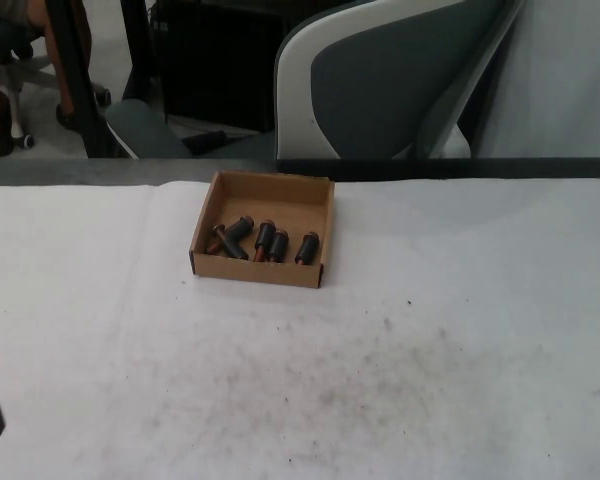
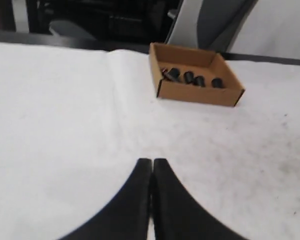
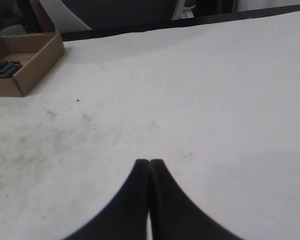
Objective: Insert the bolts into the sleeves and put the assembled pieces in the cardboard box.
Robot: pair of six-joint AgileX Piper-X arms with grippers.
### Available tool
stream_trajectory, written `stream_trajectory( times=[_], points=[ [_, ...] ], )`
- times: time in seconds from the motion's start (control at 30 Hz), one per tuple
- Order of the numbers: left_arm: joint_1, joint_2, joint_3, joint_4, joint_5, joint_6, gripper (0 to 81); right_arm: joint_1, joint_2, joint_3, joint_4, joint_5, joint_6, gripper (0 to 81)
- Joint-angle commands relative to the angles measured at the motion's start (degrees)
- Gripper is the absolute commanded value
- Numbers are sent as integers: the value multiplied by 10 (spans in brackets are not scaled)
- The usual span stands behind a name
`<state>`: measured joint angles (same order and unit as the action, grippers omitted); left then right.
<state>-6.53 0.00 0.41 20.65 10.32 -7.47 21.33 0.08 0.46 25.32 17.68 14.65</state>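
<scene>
So, the assembled pieces [image 1: 265, 240] lie inside the cardboard box [image 1: 220, 265], at the far side of the desk [image 1: 430, 350]. Both the left hand [image 2: 152, 162] and right hand [image 3: 149, 162] hang well away, pressed together and empty, probably because nothing's left to grab.

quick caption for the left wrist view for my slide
Left claw shut over the white-covered bench, with the cardboard box beyond it holding several dark pieces.
</scene>
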Motion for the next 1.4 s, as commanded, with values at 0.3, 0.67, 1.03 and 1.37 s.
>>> stream_trajectory(
  times=[0.3,0.67,1.03,1.37],
  points=[
    [40,0,-4,130,1,-1,8,-192,-1,-5,-3,0,4,2],
    [40,0,-4,130,1,-1,8,-250,-1,-5,-3,0,4,2],
    [40,0,-4,130,1,-1,8,-250,-1,-5,-3,0,4,2],
    [40,0,-4,130,1,-1,8,-250,-1,-5,-3,0,4,2]
  ],
)
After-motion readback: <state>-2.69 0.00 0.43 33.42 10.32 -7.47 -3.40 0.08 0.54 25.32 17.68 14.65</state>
